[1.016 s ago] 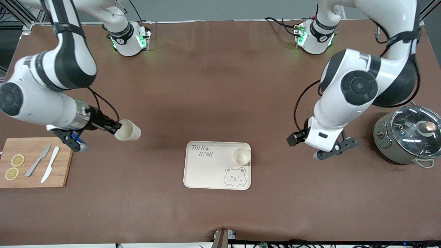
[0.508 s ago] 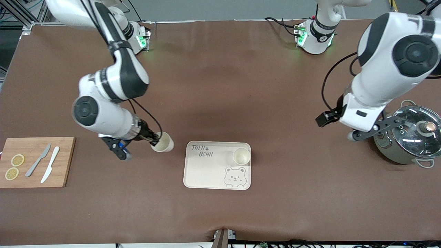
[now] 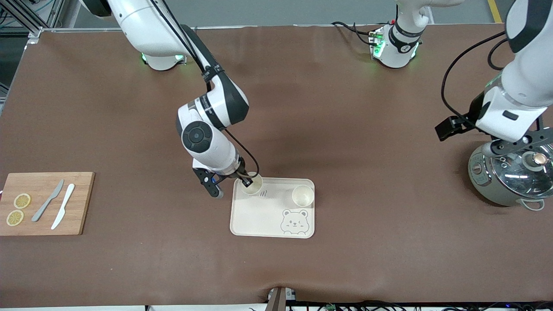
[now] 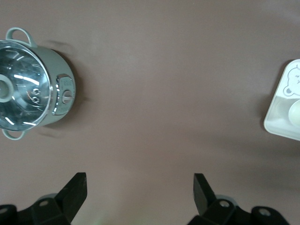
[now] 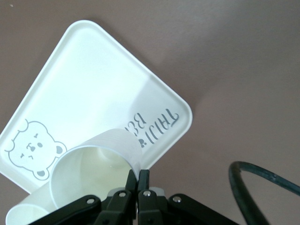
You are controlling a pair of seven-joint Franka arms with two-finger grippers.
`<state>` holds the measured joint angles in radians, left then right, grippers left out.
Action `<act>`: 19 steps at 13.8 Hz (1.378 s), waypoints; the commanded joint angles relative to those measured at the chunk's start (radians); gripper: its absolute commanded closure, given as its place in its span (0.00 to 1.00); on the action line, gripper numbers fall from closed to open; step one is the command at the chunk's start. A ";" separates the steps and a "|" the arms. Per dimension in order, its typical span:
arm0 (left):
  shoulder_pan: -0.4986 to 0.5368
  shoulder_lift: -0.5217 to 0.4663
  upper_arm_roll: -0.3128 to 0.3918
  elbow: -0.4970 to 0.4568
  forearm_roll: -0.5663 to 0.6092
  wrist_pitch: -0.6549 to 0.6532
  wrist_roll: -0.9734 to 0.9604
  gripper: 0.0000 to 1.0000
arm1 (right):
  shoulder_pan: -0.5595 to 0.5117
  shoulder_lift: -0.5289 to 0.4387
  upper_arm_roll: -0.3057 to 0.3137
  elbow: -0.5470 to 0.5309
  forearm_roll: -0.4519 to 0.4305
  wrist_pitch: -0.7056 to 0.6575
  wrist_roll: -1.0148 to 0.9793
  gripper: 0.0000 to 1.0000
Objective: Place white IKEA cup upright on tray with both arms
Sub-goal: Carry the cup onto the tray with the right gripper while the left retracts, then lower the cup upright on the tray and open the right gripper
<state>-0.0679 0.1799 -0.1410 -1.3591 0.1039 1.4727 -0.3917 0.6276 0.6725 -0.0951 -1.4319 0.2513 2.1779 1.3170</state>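
My right gripper (image 3: 247,181) is shut on the rim of a white cup (image 3: 254,185) and holds it over the lettered corner of the cream tray (image 3: 259,216). In the right wrist view the fingertips (image 5: 138,176) pinch the cup's wall (image 5: 93,173), with its mouth toward the camera, above the tray (image 5: 89,89). I cannot tell whether the cup touches the tray. A second white cup (image 3: 303,195) stands upright on the tray, next to the bear drawing. My left gripper (image 3: 516,144) is open and empty (image 4: 139,192), high over bare table between the pot and the tray.
A grey pot with a glass lid (image 3: 514,172) stands at the left arm's end of the table and shows in the left wrist view (image 4: 33,89). A wooden cutting board (image 3: 43,203) with two knives and lemon slices lies at the right arm's end.
My right arm has carried the cup from beside the cutting board to over the tray's lettered corner. My left arm has drawn away from the tray toward the pot.
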 commanded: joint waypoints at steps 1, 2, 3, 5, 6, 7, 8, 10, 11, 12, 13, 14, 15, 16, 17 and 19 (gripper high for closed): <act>0.008 -0.045 -0.005 -0.028 0.010 -0.034 0.030 0.00 | -0.006 0.024 -0.011 0.039 0.005 -0.007 0.002 1.00; 0.008 -0.056 -0.005 -0.026 0.014 -0.044 0.030 0.00 | -0.006 0.025 -0.012 0.036 -0.001 -0.007 0.001 1.00; 0.010 -0.065 -0.003 -0.028 0.017 -0.046 0.034 0.00 | -0.009 0.032 -0.012 0.034 -0.013 -0.006 0.001 1.00; 0.045 -0.072 -0.012 -0.028 0.011 -0.041 0.050 0.00 | -0.014 0.058 -0.012 0.034 -0.021 -0.004 0.001 1.00; 0.045 -0.083 -0.014 -0.032 0.013 -0.037 0.050 0.00 | -0.017 0.061 -0.012 0.031 -0.023 -0.004 0.001 1.00; 0.045 -0.085 -0.014 -0.032 0.013 -0.034 0.050 0.00 | -0.020 0.064 -0.012 0.030 -0.023 -0.004 0.001 1.00; 0.045 -0.085 -0.015 -0.034 0.013 -0.028 0.053 0.00 | -0.017 0.067 -0.012 0.028 -0.023 -0.004 0.001 1.00; 0.045 -0.091 -0.015 -0.035 0.007 -0.017 0.057 0.00 | -0.011 0.082 -0.012 0.028 -0.026 0.020 0.001 1.00; 0.043 -0.094 -0.014 -0.038 0.005 -0.014 0.068 0.00 | -0.011 0.082 -0.012 0.021 -0.029 0.028 0.002 1.00; 0.045 -0.109 -0.009 -0.064 0.004 -0.003 0.083 0.00 | -0.009 0.082 -0.014 0.015 -0.043 0.029 0.001 1.00; 0.046 -0.155 0.001 -0.134 -0.006 0.053 0.126 0.00 | -0.008 0.084 -0.014 0.013 -0.073 0.029 0.002 0.82; 0.042 -0.215 0.035 -0.231 -0.015 0.124 0.176 0.00 | -0.008 0.084 -0.014 0.013 -0.101 0.029 0.004 0.53; 0.036 -0.262 0.061 -0.303 -0.029 0.165 0.194 0.00 | -0.008 0.084 -0.012 0.011 -0.119 0.028 0.004 0.29; 0.034 -0.282 0.064 -0.325 -0.047 0.169 0.197 0.00 | -0.005 0.082 -0.014 0.013 -0.121 0.025 0.004 0.05; 0.033 -0.295 0.066 -0.330 -0.049 0.166 0.197 0.00 | -0.003 0.079 -0.014 0.016 -0.121 0.017 0.007 0.00; 0.033 -0.304 0.066 -0.331 -0.049 0.147 0.200 0.00 | -0.003 0.061 -0.015 0.025 -0.121 0.013 0.010 0.00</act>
<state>-0.0336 -0.0735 -0.0773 -1.6381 0.0721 1.6071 -0.2084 0.6243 0.7520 -0.1119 -1.4208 0.1481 2.2010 1.3153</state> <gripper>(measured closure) 0.000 0.405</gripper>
